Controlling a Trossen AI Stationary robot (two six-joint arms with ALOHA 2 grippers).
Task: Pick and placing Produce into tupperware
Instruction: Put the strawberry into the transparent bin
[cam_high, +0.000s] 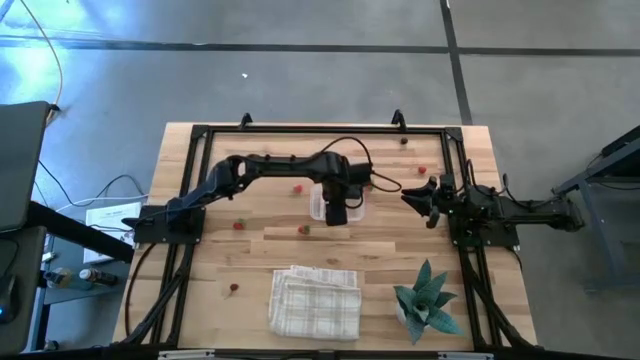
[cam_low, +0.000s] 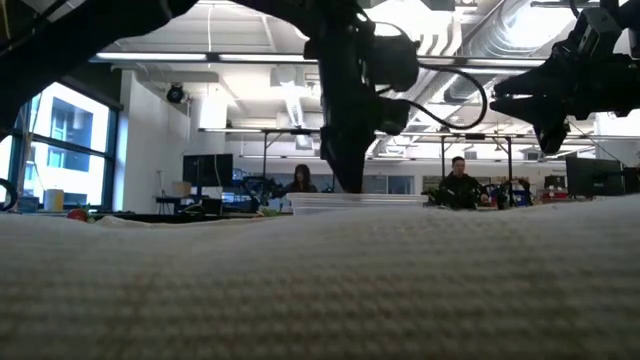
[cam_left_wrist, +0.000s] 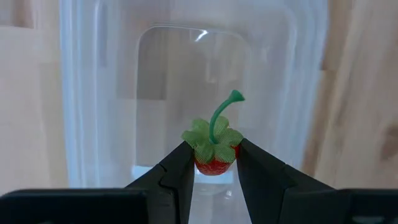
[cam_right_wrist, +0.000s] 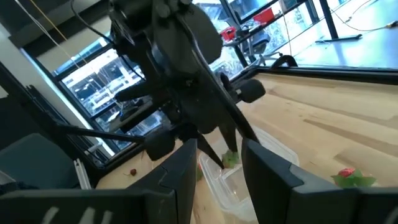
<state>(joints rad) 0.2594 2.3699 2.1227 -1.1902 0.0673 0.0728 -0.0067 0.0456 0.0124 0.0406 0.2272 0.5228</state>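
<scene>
The desk is light wood planking inside a black frame, on a grey concrete floor. The left gripper hangs over the clear tupperware at mid-desk, jaws clenched on a red strawberry with a green stem. The right gripper waits just beside the container, jaws parted and empty. Loose produce lies scattered. A checked cloth and plant occupy the near edge. Beyond are windows and seated people.
</scene>
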